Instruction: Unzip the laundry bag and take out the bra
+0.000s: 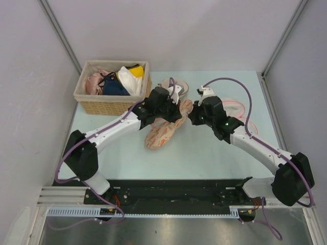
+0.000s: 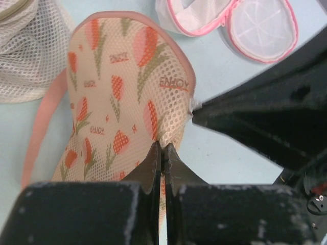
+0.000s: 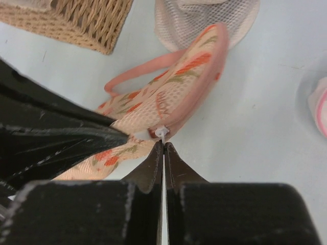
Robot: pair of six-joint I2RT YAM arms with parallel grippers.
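Laundry bag (image 1: 161, 133): looks soft, light, limp mesh; best held by the fabric edge and the zipper pull (image 3: 162, 132). Left pincer (image 2: 162, 148) clenched on its fabric; right pincer (image 3: 163, 147) clenched, apparently on that pull.

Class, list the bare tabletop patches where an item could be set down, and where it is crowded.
Free: the table strip between laundry bag and base rail. Crowded: the far side, where wicker basket, mesh bags, left gripper and right gripper meet.

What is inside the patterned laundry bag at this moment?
Nothing inside shows. The bag looks zipped, and its printed mesh hides whatever it holds. The left hand pinches its fabric, and the right hand pinches the zipper pull.
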